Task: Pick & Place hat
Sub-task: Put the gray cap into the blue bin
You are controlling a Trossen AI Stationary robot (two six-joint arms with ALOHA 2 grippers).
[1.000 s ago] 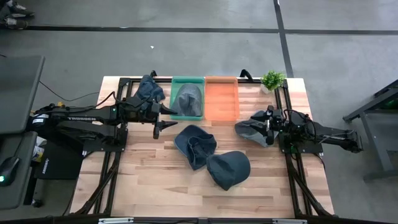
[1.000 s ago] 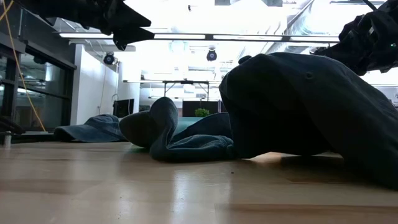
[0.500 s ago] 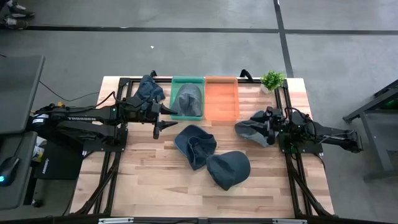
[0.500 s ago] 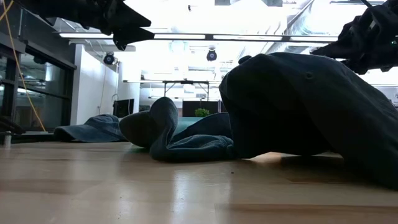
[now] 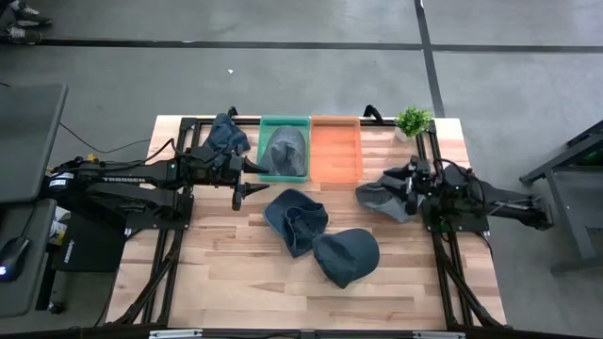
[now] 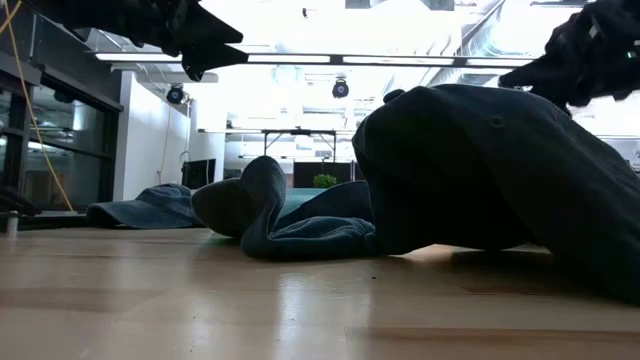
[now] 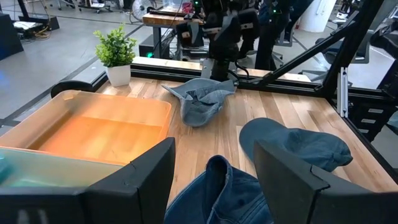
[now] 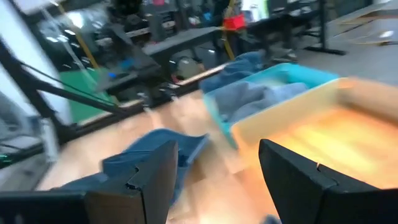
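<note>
Our right gripper (image 5: 411, 185) hangs at the right side of the surface (image 5: 226, 282) with its fingers (image 8: 134, 177) spread apart and nothing between them, well above the grey hat (image 5: 382, 199) that lies beside the orange bin (image 5: 336, 160). The fingers do not touch the cloth. The gripper stays high over that hat. We judge this to be the pick step for it: either closing in for a grasp or just after letting go, and the pictures do not settle which.

Our left gripper (image 5: 239, 193) waits near the green bin (image 5: 267, 123), fingers (image 7: 137, 180) also apart and empty. A grey hat already lies in the green bin.

Two more hats remain mid-surface: a blue hat (image 5: 295, 219) and a dark hat (image 5: 347, 255), touching each other. Another blue one (image 5: 227, 135) sits by the far left corner.

Next, we reckon the right fingers need to settle onto a fold or brim and close firmly, since loose fabric slips easily.
</note>
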